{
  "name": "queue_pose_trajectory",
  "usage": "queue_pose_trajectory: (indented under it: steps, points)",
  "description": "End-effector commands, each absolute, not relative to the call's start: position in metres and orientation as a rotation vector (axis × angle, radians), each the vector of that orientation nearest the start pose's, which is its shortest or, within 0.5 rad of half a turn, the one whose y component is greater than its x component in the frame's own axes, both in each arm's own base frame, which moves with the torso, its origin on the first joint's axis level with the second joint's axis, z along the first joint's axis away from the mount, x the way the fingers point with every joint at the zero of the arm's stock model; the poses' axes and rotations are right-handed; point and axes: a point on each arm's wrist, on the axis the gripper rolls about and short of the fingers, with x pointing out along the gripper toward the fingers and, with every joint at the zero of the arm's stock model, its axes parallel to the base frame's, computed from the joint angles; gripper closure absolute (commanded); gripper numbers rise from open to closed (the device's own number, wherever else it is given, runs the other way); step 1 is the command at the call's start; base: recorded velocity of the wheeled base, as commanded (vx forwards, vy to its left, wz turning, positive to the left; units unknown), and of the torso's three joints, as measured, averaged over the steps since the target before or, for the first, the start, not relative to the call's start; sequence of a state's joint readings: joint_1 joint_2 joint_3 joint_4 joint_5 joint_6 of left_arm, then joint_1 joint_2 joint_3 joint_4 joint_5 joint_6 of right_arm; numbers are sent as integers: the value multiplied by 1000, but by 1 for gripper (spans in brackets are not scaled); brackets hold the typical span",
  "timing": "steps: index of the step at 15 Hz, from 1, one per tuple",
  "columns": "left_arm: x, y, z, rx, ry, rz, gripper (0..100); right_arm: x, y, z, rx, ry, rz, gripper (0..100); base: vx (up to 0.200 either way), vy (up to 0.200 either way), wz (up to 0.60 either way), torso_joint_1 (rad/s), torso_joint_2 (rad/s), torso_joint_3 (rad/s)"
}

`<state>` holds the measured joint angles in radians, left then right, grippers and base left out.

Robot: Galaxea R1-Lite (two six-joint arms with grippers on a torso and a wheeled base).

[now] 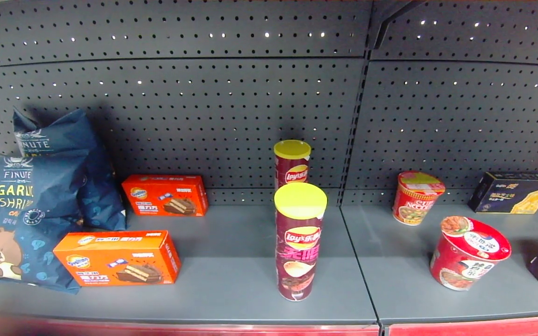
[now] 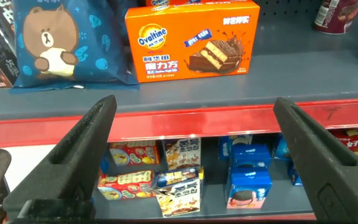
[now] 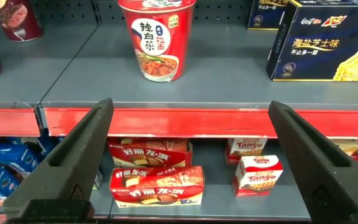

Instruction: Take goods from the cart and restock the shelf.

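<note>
Shelf (image 1: 231,261) stock runs from blue bags (image 1: 35,196) and orange boxes (image 1: 117,259) past chip cans (image 1: 299,242) to noodle cups (image 1: 470,254), and with left hand (image 2: 194,106) and right hand (image 3: 190,104) both spread empty before its edge, probably best to fetch cart goods into matching gaps.

Shelf (image 1: 231,266): grey painted metal, matt, smooth. Back panel (image 1: 203,93): same dark matt metal, perforated w/ small holes. Front strip (image 2: 197,121): red, glossy, looks plastic. Bags (image 1: 31,205): dark blue plastic film, crinkled, low sheen. Orange boxes (image 1: 119,256): printed cardboard, smooth, slight gloss. Cans (image 1: 297,252): smooth glossy wrap; lids (image 1: 300,200) yellow plastic, matt. Noodle cups (image 1: 465,261): glossy printed wall, foil-type top. Dark boxes (image 3: 328,40): glossy cardboard. Left gripper (image 2: 194,107) & right gripper (image 3: 190,106): black plastic, matt, a bit grainy.
</note>
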<state>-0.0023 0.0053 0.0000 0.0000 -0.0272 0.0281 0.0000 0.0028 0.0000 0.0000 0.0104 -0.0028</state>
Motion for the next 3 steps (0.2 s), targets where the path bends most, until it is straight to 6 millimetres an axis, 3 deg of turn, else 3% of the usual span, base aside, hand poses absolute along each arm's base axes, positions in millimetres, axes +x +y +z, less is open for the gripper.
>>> queue_pose_trajectory:
  steps: [1, 3]
  points:
    - [-22, -1, 76, 29, 4, -29, 0, -22, 0, 76, -3, 5, 11, 0, 0, 0, 0, 0, 0, 0]
    - [-22, -1, 76, 29, 4, -29, 0, -22, 0, 76, -2, 5, 11, 0, 0, 0, 0, 0, 0, 0]
